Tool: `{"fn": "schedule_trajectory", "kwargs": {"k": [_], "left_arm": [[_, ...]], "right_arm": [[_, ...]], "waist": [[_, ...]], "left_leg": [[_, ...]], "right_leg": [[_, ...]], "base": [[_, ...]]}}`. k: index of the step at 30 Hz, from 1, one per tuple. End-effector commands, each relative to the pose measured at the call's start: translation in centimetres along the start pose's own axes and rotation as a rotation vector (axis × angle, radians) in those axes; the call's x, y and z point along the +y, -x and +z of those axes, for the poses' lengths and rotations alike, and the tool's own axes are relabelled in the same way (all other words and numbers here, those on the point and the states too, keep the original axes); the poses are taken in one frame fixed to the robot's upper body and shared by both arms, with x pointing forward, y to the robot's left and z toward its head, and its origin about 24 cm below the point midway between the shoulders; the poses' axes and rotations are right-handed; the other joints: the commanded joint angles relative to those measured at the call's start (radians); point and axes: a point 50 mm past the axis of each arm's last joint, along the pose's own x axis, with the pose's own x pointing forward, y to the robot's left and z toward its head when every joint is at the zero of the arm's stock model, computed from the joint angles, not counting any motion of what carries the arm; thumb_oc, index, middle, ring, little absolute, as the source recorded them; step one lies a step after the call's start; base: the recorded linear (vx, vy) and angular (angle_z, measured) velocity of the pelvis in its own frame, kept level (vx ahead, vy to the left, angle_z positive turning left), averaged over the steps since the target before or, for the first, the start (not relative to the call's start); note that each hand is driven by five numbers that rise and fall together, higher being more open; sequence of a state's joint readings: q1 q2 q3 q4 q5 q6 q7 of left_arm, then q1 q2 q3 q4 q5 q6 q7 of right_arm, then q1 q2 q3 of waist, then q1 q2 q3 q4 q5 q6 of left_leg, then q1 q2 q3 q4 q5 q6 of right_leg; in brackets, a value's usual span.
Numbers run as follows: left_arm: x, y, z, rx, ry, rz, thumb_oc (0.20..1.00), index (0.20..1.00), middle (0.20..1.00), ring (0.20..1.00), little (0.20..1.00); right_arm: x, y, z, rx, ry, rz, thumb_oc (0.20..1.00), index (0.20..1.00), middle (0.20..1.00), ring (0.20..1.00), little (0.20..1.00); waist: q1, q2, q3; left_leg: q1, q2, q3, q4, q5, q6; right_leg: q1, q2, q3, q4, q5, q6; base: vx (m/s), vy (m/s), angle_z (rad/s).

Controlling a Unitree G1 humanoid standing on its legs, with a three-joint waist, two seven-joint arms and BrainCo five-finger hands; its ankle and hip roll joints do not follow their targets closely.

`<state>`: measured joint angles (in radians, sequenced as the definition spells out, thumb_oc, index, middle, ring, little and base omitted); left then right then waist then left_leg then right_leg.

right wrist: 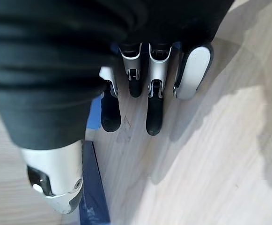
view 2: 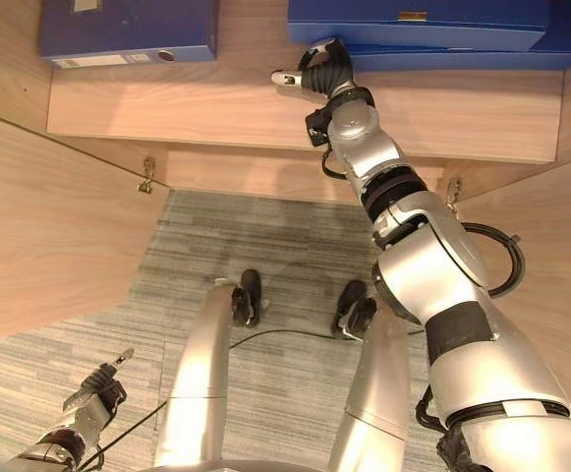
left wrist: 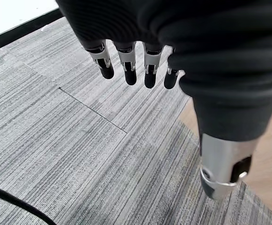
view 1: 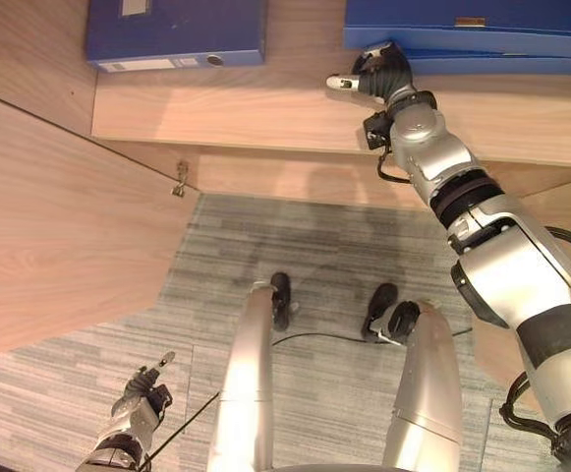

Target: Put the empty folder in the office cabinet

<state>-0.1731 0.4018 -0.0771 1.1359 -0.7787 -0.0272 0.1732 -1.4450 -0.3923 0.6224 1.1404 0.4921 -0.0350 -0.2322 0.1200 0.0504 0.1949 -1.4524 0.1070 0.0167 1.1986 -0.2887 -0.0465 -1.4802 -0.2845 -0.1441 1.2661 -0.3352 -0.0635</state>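
Observation:
A flat blue folder (view 1: 462, 25) lies at the back right of the wooden cabinet shelf (view 1: 265, 113), on top of another blue folder (view 1: 521, 65). My right hand (view 1: 381, 74) reaches into the cabinet and rests at the front left corner of that stack, just above the shelf. Its fingers (right wrist: 154, 108) are straight and hold nothing, with a blue folder edge (right wrist: 92, 187) beside the thumb. My left hand (view 1: 140, 398) hangs low over the grey carpet (left wrist: 56, 140), its fingers (left wrist: 126, 65) relaxed and empty.
A third blue folder (view 1: 172, 34) lies at the shelf's back left. The left cabinet door (view 1: 59, 226) stands swung open, with a metal hinge (view 1: 179, 182) at its inner edge. A right door (view 2: 560, 246) is open too. Carpet (view 1: 295, 246) lies below the shelf.

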Motion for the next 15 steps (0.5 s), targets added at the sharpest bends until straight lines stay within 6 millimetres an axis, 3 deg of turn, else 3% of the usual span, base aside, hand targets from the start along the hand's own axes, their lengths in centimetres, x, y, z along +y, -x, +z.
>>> {"fn": "schedule_trajectory", "kwargs": {"k": [1,5,6,10,15], "left_arm": [[2.5,-0.1,0.2,0.000,0.031,0.107,1.000,1.000,1.000,1.000,1.000],[2.4,-0.1,0.0,-0.005,0.050,0.110,1.000,1.000,1.000,1.000,1.000],[2.4,-0.1,0.0,-0.005,0.050,0.110,1.000,1.000,1.000,1.000,1.000],[2.2,-0.1,0.5,-0.032,0.060,0.111,1.000,1.000,1.000,1.000,1.000],[1.9,-0.1,1.0,-0.050,0.061,0.105,1.000,1.000,1.000,1.000,1.000]], "right_arm": [[-9.8,0.6,-3.2,0.170,-0.048,-0.398,1.000,1.000,1.000,1.000,1.000],[-13.1,1.4,-3.7,0.177,0.011,-0.534,1.000,1.000,1.000,1.000,1.000],[-13.1,1.5,-3.7,0.177,0.011,-0.535,1.000,1.000,1.000,1.000,1.000],[-15.8,2.6,-4.9,0.240,0.175,-0.630,1.000,1.000,1.000,1.000,1.000],[-16.5,3.2,-6.1,0.321,0.323,-0.634,1.000,1.000,1.000,1.000,1.000]], "waist": [[0.002,0.016,0.051],[-0.006,0.016,0.056],[-0.006,0.017,0.056],[-0.014,0.019,0.058],[-0.017,0.017,0.061]], "left_leg": [[0.025,-0.015,0.067,-0.089,0.016,0.077],[0.028,-0.016,0.068,-0.091,0.013,0.079],[0.029,-0.016,0.068,-0.092,0.014,0.079],[0.029,-0.017,0.068,-0.096,0.013,0.080],[0.026,-0.017,0.069,-0.097,0.014,0.081]], "right_leg": [[0.032,0.038,0.097,-0.093,0.047,0.057],[0.036,0.038,0.098,-0.094,0.045,0.057],[0.037,0.038,0.098,-0.095,0.045,0.057],[0.037,0.037,0.099,-0.097,0.045,0.060],[0.035,0.037,0.101,-0.098,0.047,0.060]], "base": [[0.00,0.000,0.00],[-0.01,0.009,0.06],[-0.01,0.012,0.10],[0.00,0.003,0.01],[0.00,0.000,0.02]]}}
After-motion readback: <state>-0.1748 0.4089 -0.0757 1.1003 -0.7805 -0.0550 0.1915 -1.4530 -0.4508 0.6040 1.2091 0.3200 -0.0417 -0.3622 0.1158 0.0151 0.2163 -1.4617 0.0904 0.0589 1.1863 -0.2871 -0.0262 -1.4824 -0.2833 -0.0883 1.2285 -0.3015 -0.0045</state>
